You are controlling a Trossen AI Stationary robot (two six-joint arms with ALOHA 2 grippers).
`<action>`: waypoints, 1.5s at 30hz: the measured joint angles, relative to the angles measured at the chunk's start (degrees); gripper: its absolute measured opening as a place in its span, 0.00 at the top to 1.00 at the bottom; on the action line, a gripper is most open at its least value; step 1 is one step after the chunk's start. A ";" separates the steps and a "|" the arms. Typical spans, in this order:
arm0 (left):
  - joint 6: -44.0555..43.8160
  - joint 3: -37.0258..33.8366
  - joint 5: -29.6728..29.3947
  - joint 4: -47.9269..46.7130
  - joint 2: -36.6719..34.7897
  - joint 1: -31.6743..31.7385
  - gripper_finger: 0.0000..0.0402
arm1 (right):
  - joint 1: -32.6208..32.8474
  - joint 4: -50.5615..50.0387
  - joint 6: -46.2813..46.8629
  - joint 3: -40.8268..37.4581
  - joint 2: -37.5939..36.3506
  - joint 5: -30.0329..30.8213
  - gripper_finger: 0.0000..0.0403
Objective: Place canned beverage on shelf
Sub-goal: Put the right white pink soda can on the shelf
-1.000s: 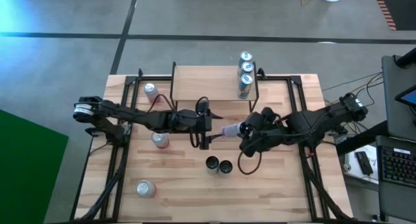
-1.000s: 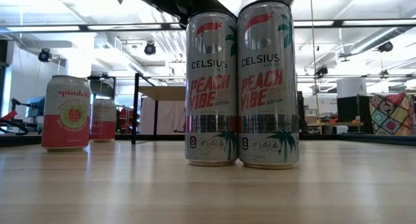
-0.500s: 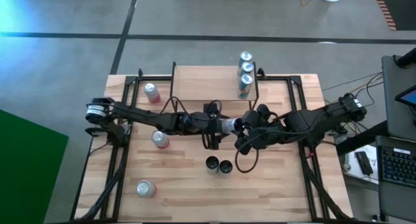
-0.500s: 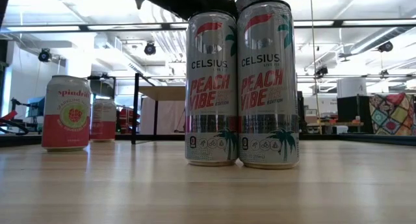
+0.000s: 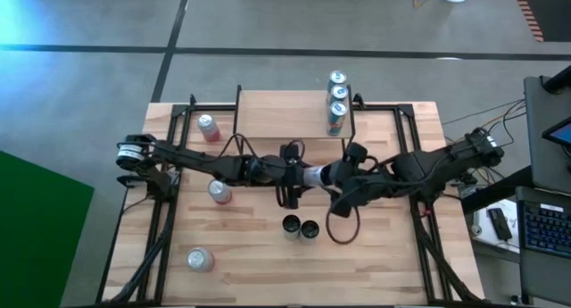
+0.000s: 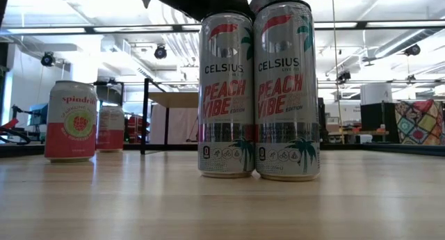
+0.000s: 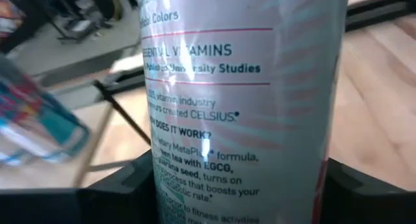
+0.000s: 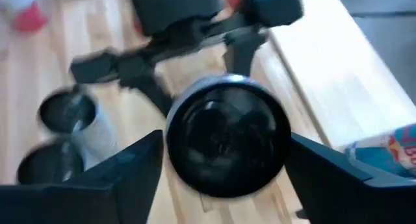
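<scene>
Wooden counter (image 5: pixel 384 254), just in front of the shelf (image 5: pixel 285 116): left gripper (image 5: pixel 302 174) has moved in and now clamps the can (image 5: pixel 317 175). Can't tell whether the right gripper (image 5: pixel 337 176) has let go. Looks like a handover.

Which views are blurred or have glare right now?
Right wrist view: motion-smeared, the can end-on and the two cans on the table soft-edged. Left wrist view: can label sharp in the middle, background defocused, a bright sheen down its side. Low view: crisp on the Celsius cans, backlit by ceiling lights. High view: even, clear.
</scene>
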 joint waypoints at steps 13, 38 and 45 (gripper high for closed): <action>-5.23 -8.09 11.69 13.03 -3.10 1.30 0.40 | 5.63 12.94 -5.80 -6.83 -5.95 3.15 0.13; -4.85 -12.40 14.93 23.31 -3.19 1.41 0.39 | 1.63 33.75 -17.57 -13.38 -9.81 3.31 0.19; -4.50 -12.53 14.45 25.90 -3.19 1.44 0.39 | -0.48 33.90 -17.37 -13.78 -6.78 0.16 0.10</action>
